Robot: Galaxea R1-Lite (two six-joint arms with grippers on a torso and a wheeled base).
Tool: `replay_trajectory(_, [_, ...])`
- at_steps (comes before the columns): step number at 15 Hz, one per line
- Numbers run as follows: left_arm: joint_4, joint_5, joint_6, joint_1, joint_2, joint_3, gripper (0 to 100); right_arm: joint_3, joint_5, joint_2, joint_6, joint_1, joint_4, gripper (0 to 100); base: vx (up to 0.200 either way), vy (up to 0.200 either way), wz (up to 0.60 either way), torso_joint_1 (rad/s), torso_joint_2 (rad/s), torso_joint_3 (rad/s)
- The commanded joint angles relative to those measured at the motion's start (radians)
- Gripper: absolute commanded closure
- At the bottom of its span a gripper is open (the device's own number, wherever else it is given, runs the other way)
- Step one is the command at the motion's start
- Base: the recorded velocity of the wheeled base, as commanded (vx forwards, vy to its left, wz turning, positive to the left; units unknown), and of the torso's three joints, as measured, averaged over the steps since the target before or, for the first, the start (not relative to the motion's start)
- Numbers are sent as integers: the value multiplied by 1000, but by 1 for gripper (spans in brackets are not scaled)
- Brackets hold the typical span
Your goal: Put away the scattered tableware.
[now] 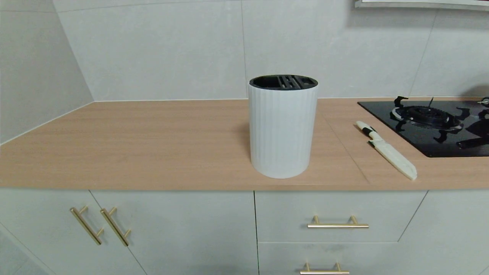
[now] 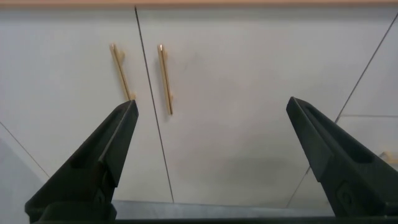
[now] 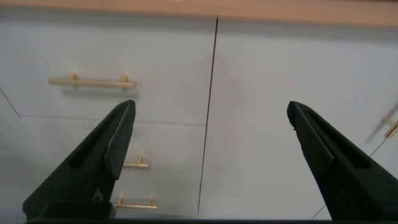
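The wooden tabletop (image 1: 153,145) runs wide in front of me, with pale cabinet doors (image 2: 249,93) below it and a black hob (image 1: 431,126) set in at the far right. Near the middle stands the white ribbed holder (image 1: 282,130), upright, its black slotted top facing up. The one loose piece is the white knife (image 1: 386,150). It lies flat on the tabletop between holder and hob, apart from both, with its handle toward the wall and its tip toward the front edge.

My left fingers (image 2: 99,162) and my right fingers (image 3: 93,165) are both spread wide and hold nothing. Both hang low, facing the cabinet fronts under the tabletop's edge.

As I judge it, the step is the pick, and the right arm is the nearer one. I should rise above the tabletop first, come down over the handle rather than the blade, and close across its narrow width. Then I'd lift, turn the tip downward and line the blade up with one of the thin slots before lowering it. A crooked entry could catch the rim and rock the holder.
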Motion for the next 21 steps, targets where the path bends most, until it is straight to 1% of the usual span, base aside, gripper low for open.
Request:
replay_trajectory(1, [0,0,-1,-1,0,0,0,0,0,0,0,1,1,0,0,0,0,188,-476,-286])
replay_trajectory(13, [0,0,-1,1,0,0,0,0,0,0,0,1,-1,0,0,0,0,224,-505,-283])
replay_trajectory(21, [0,0,-1,1,0,0,0,0,0,2,0,1,-1,0,0,0,0,270,-577,-308])
